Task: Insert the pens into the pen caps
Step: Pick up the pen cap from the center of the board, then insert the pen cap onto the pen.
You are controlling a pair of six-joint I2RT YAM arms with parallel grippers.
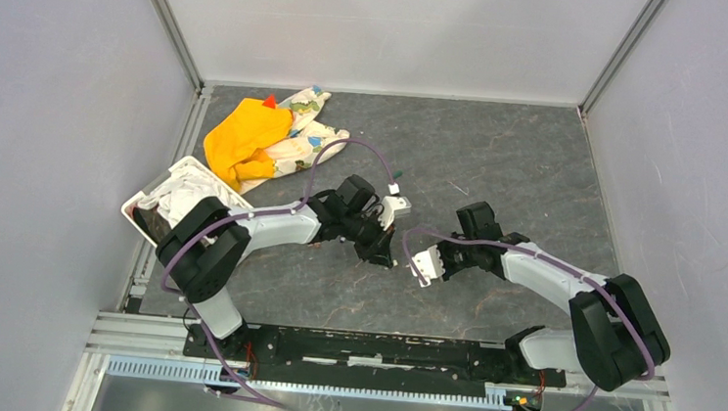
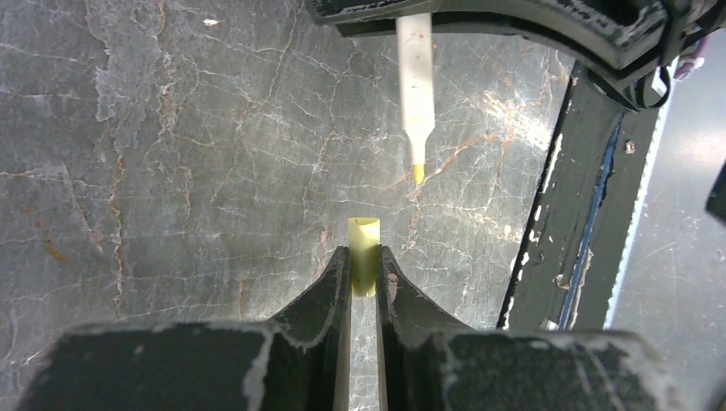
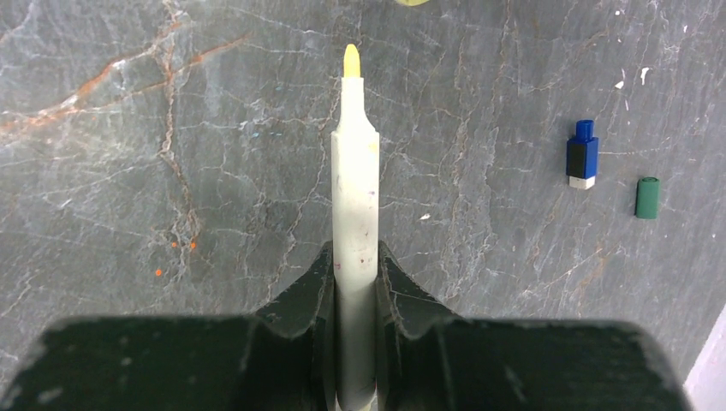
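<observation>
The desk (image 1: pixel 521 159) is a dark grey, stone-patterned sheet veined with white and rust-coloured lines, scuffed in places. Pale grey walls (image 1: pixel 51 142) close it in on the left, right and far sides, with aluminium frame rails (image 1: pixel 169 18) running up the far corners and along the left edge. At the far left lie an orange cloth (image 1: pixel 242 142) and a patterned cloth (image 1: pixel 305 127), touching each other. Just near of them a white bin (image 1: pixel 192 162) sits at the left edge with crumpled white fabric in it.

The two arms meet over the middle of the desk. The left end effector (image 2: pixel 363 261) is clamped on a short yellow cap (image 2: pixel 363 235), whose open mouth sticks out past the fingertips. The right end effector (image 3: pixel 355 257) is closed around the white barrel of a pen (image 3: pixel 354 171), yellow tip pointing outward. Tip and cap mouth face each other with a small gap, the tip slightly off to one side.

In the right wrist view, a blue cap (image 3: pixel 582 154) and a dark green cap (image 3: pixel 647 198) lie on the desk near each other, well apart from the pen.
</observation>
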